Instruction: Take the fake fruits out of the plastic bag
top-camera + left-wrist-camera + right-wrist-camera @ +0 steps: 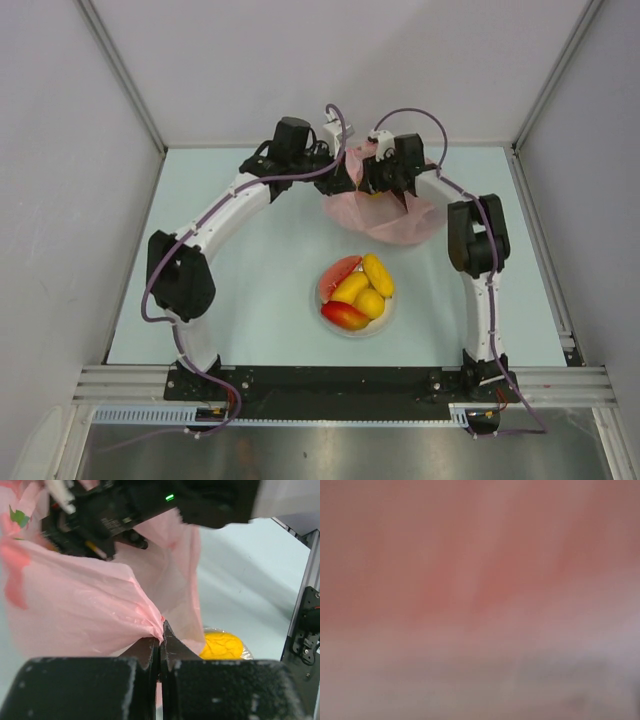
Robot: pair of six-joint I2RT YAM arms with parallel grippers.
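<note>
L gripper [160, 647] pinching plastic bag [90, 615] rim, 12 o'clock on surface [250, 290]. R gripper [378, 192] sitting inside bag; opening cannot tell, cam showing only pink. Some fake fruits [357, 292] lying on plate [388, 312], 6 o'clock from bag. Advising: L lifting mouth taut, R closing on fruit, not film.

fruits [357, 290] on plate [385, 322], bag [400, 225] behind it (another fruit [222, 646] perhaps inside)
</note>
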